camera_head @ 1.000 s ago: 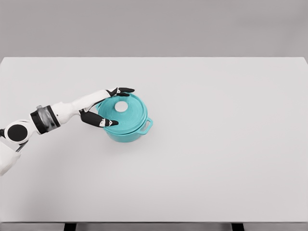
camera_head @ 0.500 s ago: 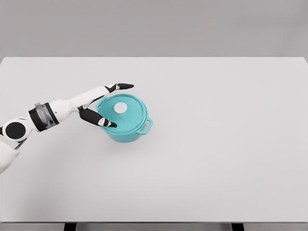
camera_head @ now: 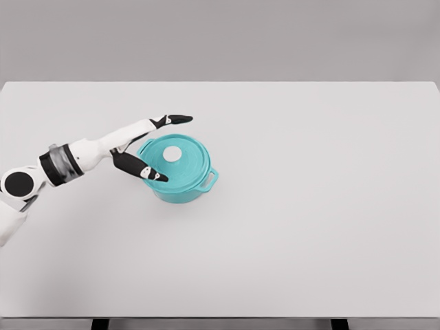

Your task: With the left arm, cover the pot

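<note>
A teal pot (camera_head: 180, 184) stands on the white table (camera_head: 309, 206), left of centre. Its teal lid (camera_head: 177, 161) with a white knob (camera_head: 172, 154) sits flat on the pot's rim. My left hand (camera_head: 163, 148) hovers at the lid's left edge, fingers spread: the upper fingers (camera_head: 173, 119) point right just beyond the lid's far edge, the thumb (camera_head: 150, 173) lies over its near-left rim. The hand holds nothing. The right arm is out of view.
A pot handle (camera_head: 209, 179) juts out toward the right front. The table's far edge runs along the grey wall, and its front edge is near the bottom of the view.
The left hand has let go of the lid: its fingers spread wider and lifted slightly up and left. The lid now rests on the pot.
</note>
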Available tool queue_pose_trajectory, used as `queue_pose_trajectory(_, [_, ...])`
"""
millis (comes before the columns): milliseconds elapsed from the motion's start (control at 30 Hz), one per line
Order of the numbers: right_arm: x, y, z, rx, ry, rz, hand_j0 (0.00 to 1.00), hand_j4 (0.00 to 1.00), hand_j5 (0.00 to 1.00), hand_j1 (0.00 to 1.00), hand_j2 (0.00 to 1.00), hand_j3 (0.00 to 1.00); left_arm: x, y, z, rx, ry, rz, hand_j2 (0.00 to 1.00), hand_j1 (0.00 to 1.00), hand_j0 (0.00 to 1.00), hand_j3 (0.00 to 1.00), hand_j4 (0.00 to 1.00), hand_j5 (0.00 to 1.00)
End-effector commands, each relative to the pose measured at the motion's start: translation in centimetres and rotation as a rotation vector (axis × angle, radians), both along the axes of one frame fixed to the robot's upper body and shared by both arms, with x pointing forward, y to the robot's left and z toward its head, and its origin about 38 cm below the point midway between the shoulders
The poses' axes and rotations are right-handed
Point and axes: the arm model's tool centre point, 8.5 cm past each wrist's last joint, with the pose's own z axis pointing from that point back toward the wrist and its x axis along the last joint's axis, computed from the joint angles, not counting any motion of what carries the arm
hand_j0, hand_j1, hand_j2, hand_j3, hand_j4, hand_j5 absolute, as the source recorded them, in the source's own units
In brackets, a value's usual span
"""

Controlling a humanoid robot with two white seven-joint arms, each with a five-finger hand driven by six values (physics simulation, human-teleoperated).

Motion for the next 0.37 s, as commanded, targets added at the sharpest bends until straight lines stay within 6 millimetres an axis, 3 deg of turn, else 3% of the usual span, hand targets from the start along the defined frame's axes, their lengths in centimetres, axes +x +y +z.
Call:
queue_pose_trajectory(0, [0.0,0.0,0.0,0.000,0.000,0.000,1.00,1.00,1.00,1.00,1.00,1.00,-0.7,0.2,2.5,-0.038,-0.028,-0.037,1.00,1.00,1.00,1.00,1.00,1.00])
queue_pose_trajectory(33, [0.0,0.0,0.0,0.001,-0.001,0.001,1.00,1.00,1.00,1.00,1.00,1.00,-1.1,0.5,3.4,-0.049,-0.038,-0.058,1.00,1.00,1.00,1.00,1.00,1.00])
queue_pose_trajectory(133, [0.0,0.0,0.0,0.001,-0.001,0.001,1.00,1.00,1.00,1.00,1.00,1.00,-2.4,4.6,6.8,-0.008,-0.124,-0.044,1.00,1.00,1.00,1.00,1.00,1.00])
queue_pose_trajectory(167, [0.0,0.0,0.0,0.000,0.000,0.000,1.00,1.00,1.00,1.00,1.00,1.00,-2.9,6.5,6.5,0.024,-0.111,-0.010,1.00,1.00,1.00,1.00,1.00,1.00])
queue_pose_trajectory(333, [0.0,0.0,0.0,0.001,-0.001,0.001,1.00,1.00,1.00,1.00,1.00,1.00,-3.2,11.8,5.8,0.067,-0.100,0.110,1.00,1.00,1.00,1.00,1.00,1.00])
